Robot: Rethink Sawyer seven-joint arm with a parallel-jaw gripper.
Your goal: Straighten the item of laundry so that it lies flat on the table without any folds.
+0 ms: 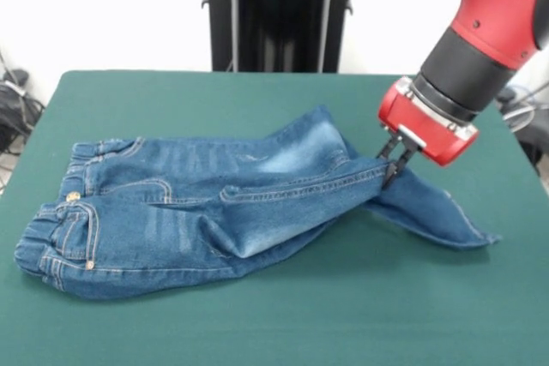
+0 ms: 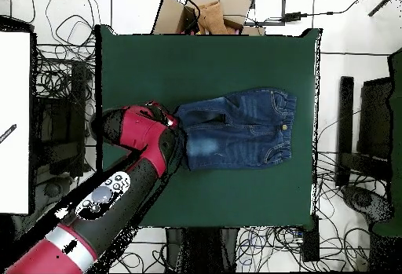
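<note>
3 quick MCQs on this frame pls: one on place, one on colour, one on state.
1. Where does the gripper sit on the jeans?
A. at the waistband
B. at the leg end
C. off the cloth

2. What colour is the table cover?
A. dark green
B. grey
C. white

3. How do the jeans lie?
A. flat
B. one leg folded over
C. rolled up

Key: 1 B, the gripper meets the legs opposite the waistband. 2 A, green shows all round. 3 B, a leg overlaps another in the front view.
</note>
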